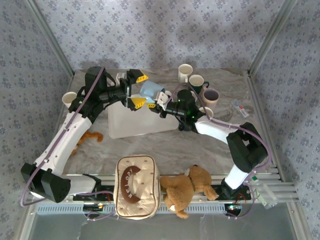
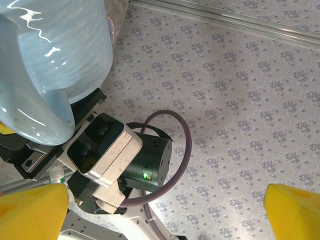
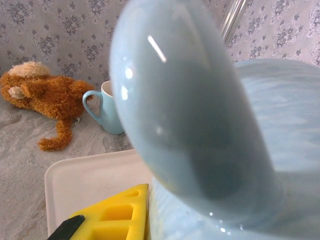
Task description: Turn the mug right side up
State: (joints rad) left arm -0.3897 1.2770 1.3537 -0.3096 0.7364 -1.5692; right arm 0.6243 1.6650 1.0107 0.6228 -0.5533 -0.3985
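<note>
A light blue mug (image 1: 150, 90) hangs above the white tray (image 1: 142, 122). My right gripper (image 1: 158, 103) is shut on its wall at the rim, beside the handle. In the right wrist view the handle (image 3: 190, 125) looms close, with one yellow finger (image 3: 115, 215) pressed against the mug body (image 3: 290, 130). My left gripper (image 1: 137, 89) is open just left of the mug, its yellow fingers spread wide and touching nothing. The left wrist view has the mug (image 2: 55, 65) at top left, the right arm's wrist (image 2: 120, 155) below it, and the left gripper (image 2: 160, 215) open. I cannot tell which way up the mug is.
Several other mugs stand at the back right, among them a white one (image 1: 185, 73) and a purple one (image 1: 211, 95); another mug (image 1: 69, 98) stands at the left. A teddy bear (image 1: 187, 187) and a beige bag (image 1: 136, 186) lie near the front edge. An orange toy (image 1: 90, 137) lies left of the tray.
</note>
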